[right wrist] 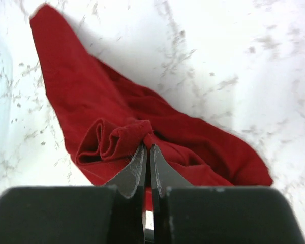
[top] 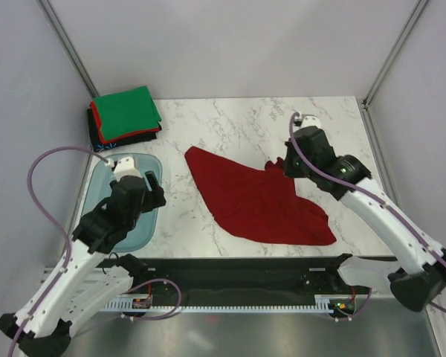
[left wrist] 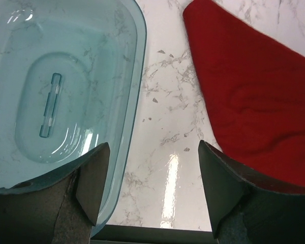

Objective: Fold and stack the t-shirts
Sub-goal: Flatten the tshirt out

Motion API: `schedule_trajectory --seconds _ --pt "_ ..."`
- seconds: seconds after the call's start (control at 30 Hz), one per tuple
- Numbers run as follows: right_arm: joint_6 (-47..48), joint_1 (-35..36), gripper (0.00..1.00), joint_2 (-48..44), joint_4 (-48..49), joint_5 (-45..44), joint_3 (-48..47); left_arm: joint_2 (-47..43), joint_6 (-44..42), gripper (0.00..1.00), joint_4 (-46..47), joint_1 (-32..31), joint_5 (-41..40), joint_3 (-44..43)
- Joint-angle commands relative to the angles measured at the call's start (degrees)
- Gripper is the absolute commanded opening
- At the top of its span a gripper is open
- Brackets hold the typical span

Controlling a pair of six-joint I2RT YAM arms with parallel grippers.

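1. Closest to the arm bases, the left gripper (left wrist: pixel 155 175) hangs high over the left side of the white, grey-veined marble table top (top: pixel 234 126). Its jaws are spread wide and hold nothing.
2. Under and beside that gripper lies a translucent teal plastic tub (left wrist: pixel 138 71), oblong with rounded corners. One finger is over the tub's rim; the other is over bare marble, near the edge of the red cloth.
3. Just right of the tub, apart from it, the large dark red cloth t-shirt (top: pixel 256 201) lies on the middle of the table. It is unfolded and rumpled, with one corner pointing to the far left and its wide edge towards the near right.
4. At the shirt's far right edge, the right gripper (right wrist: pixel 146 152) has its jaws pressed almost together, pinching a bunched fold of the dark red cloth.
5. Farthest off, in the far left corner, sits a stack of folded t-shirts (top: pixel 125 111). Bright green is on top, with red beneath it and black at the bottom. The stack is well apart from the dark red shirt.
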State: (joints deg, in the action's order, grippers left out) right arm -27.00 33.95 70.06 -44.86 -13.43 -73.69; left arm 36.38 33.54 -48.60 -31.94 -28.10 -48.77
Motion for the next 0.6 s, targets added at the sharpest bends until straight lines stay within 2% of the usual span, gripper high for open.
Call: schedule_trajectory --seconds 0.0,0.07,0.1,0.17,0.2,0.33,0.43,0.57 --pt "-2.61 -0.12 0.0 -9.4 -4.53 -9.06 4.41 11.81 -2.34 0.78 9.2 0.22 1.55 -3.86" --pt "-3.49 -0.03 0.0 -13.96 -4.88 -9.07 7.14 19.04 -2.51 0.82 11.41 0.22 1.55 -8.07" --pt "-4.19 -0.03 0.0 -15.12 -5.06 -8.55 10.03 26.39 -2.86 0.82 12.29 0.3 1.82 -10.18" --pt "-5.16 -0.12 0.0 -18.27 -5.15 -6.97 14.07 35.21 -4.18 0.84 12.56 0.48 3.04 -17.64" --pt "-6.21 -0.12 0.0 -19.16 -5.15 -6.52 15.23 43.78 -4.53 0.84 12.65 1.09 3.57 -20.19" --pt "-8.06 0.06 0.0 -22.6 -4.89 -3.45 19.98 62.96 -5.68 0.81 12.56 3.99 11.99 -36.16" --pt "-8.15 -0.12 0.0 -23.48 -4.71 -1.69 22.36 75.01 -8.92 0.79 12.48 3.99 14.64 -46.8" --pt "-8.33 -0.03 0.0 -24.62 -4.27 -1.34 24.38 86.01 -11.3 0.79 10.9 3.99 15.09 -58.43"
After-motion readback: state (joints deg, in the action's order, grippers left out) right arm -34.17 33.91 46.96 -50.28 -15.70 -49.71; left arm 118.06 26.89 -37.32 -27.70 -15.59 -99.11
